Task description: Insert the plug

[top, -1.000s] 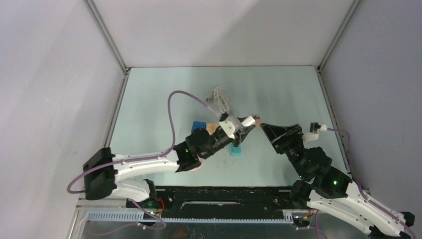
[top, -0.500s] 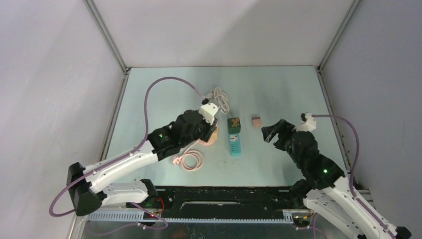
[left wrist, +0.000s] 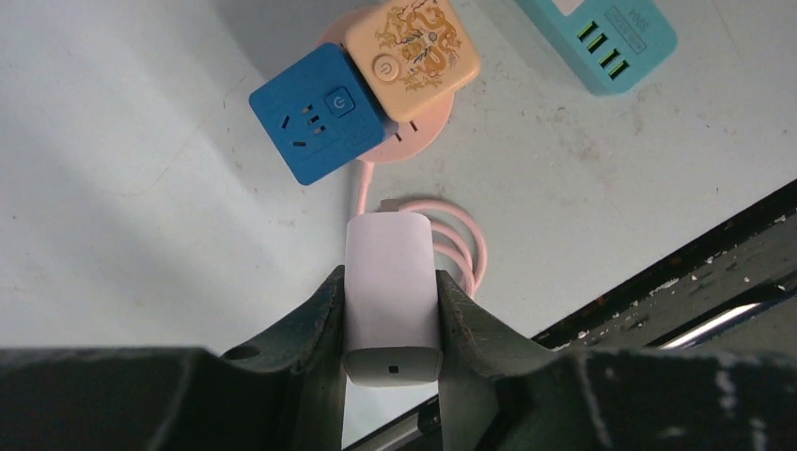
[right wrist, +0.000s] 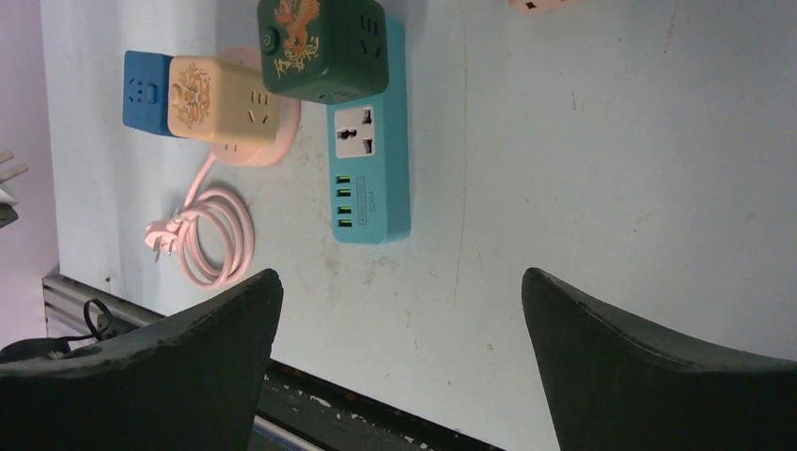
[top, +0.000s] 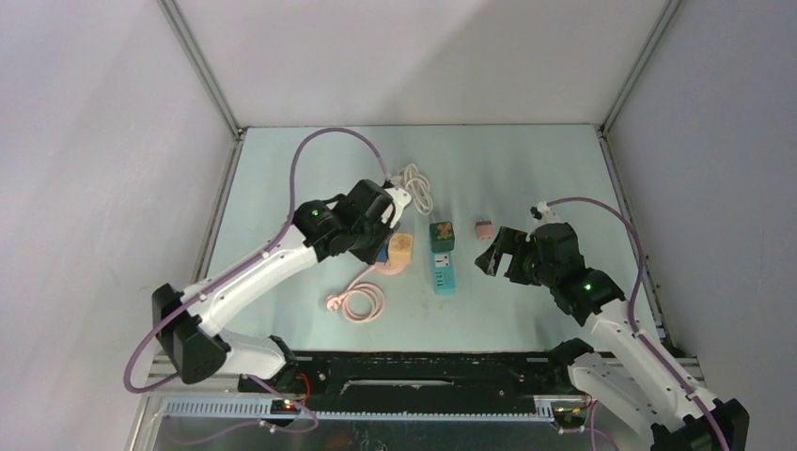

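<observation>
On the left side of the table (top: 545, 169), the left gripper (left wrist: 390, 282) pinches the white plug (left wrist: 392, 319), its two dark fingers (left wrist: 324, 324) pressed flat against the long sides of the block. The plug is held clear of the surface, and a small port shows on its near end; its prongs cannot be seen from the wrist camera. Just beyond its far end in that view sits a blue socket cube (left wrist: 315, 113), face up with its slots and a round button visible, touching a beige socket cube (left wrist: 414, 56) patterned in gold. Both cubes rest on a round pink base (left wrist: 418, 143), from which a pink cable (left wrist: 465, 258) runs back under the plug into a loose coil. A teal power strip (right wrist: 368, 169) lies to the right of the cubes, near them but apart, with one universal socket and a row of green ports facing up, and a dark green cube (right wrist: 324, 47) sits on its far end. A bundle of white cord (top: 418, 188) lies beyond the left gripper. The right gripper (top: 491, 254) hangs over bare table to the right of the strip, its fingers (right wrist: 188, 343) spread wide and gripping nothing. A small pink adapter (top: 484, 228) lies just beyond it, apart from both strip and gripper.
</observation>
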### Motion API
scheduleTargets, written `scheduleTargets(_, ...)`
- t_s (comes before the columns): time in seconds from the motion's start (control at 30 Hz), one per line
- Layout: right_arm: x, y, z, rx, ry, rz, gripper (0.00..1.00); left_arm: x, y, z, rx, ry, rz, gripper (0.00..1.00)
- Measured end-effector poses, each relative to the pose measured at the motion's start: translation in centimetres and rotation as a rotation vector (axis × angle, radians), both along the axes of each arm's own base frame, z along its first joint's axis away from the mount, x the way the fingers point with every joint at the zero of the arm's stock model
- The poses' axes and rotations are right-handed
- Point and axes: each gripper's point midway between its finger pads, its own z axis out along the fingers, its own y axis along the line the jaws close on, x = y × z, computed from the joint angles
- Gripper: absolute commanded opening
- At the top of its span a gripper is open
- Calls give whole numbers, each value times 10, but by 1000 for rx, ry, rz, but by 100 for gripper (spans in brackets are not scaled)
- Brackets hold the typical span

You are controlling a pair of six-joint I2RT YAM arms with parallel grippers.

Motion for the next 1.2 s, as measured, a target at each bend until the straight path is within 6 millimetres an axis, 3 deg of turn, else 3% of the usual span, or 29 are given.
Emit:
scheduleTargets(0.3,-5,3,-3,11,25,60,99,19,-10,-5,89,121,-27,0)
scheduleTargets(0.5,-8,7,-3,22,30,85,100,35,-15,-35,95,328,-25,0)
scheduleTargets(0.67,-13,6,-9,22,41,91,100,42,-2,-53,94,437,25,0)
scheduleTargets(0.93,-17,4,-14,18,48,88,100,55,4,-44,79,454,62,0)
scheduleTargets(1.2,-17,2,-16,11,52,88,100,61,12,-57,96,501,125,0)
